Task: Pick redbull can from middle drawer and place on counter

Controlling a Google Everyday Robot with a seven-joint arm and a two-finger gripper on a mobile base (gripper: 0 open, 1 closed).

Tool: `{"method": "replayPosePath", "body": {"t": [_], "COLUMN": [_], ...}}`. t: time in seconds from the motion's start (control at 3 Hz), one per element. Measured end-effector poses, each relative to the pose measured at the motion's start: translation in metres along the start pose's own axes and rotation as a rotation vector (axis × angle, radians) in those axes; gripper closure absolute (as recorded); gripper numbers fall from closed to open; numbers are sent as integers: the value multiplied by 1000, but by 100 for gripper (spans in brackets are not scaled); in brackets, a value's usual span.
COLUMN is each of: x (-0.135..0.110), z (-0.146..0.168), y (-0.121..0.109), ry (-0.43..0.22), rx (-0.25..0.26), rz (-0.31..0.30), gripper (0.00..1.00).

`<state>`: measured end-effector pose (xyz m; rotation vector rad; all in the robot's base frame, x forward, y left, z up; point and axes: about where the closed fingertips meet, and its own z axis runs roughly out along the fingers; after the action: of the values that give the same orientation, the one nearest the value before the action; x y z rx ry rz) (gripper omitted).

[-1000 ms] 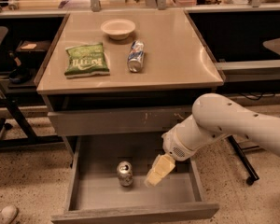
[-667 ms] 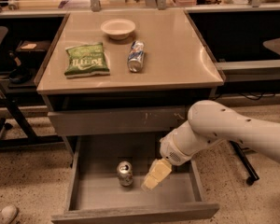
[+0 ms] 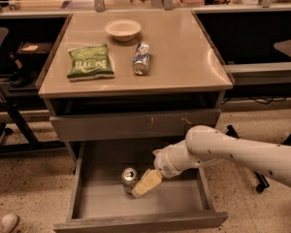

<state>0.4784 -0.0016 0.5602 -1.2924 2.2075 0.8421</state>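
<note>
In the open middle drawer [image 3: 184,204] nearest you, the redbull can [image 3: 129,176] stands upright on the grey floor. The end effector [image 3: 146,183] sits low in the drawer, just beside the can; you cannot tell whether it is open or closed. Farther back, the counter [image 3: 184,57] carries a green bag [image 3: 89,62], a blue-and-white can [image 3: 141,58] and a bowl [image 3: 122,29].

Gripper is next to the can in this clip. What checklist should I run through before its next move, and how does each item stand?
1. The middle drawer is pulled open: ok.
2. The redbull can stands upright on the drawer floor: ok.
3. The gripper is down inside the drawer, right beside the can on its right: ok.
4. Secure grip on the can: not yet.
5. The counter has bare room to the right of the blue-and-white can: ok.
</note>
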Motion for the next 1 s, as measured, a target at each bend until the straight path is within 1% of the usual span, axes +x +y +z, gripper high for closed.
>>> {"method": "replayPosePath", "body": {"t": [0.33, 0.67, 1.0], "x": [9, 12, 19], "z": [35, 39, 60], "y": [-12, -11, -16], "ry": [-23, -23, -31], "rx": [-37, -46, -66], "rz": [57, 63, 49], "gripper": [0, 0, 0]}}
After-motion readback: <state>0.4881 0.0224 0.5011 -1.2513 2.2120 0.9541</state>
